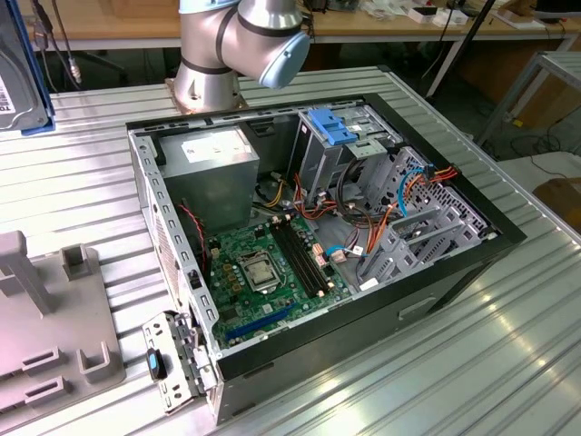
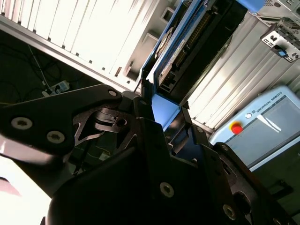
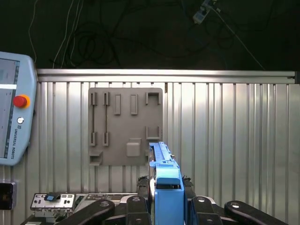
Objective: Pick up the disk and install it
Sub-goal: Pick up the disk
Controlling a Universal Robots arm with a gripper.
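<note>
Now the hand [image 3: 167,201] clamps the disk [image 3: 167,178] edge-on, well above the ribbed surface [image 3: 225,140]; the exterior view shows the open computer case [image 1: 318,227] at centre.

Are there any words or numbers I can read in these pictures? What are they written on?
On the control tablet: a maker's name runs beside the red button; I am not quoting it.
On the white sticker on the power supply: print too small to read.
On the disk, gripped in the end effector: a label too blurred to read.
</note>
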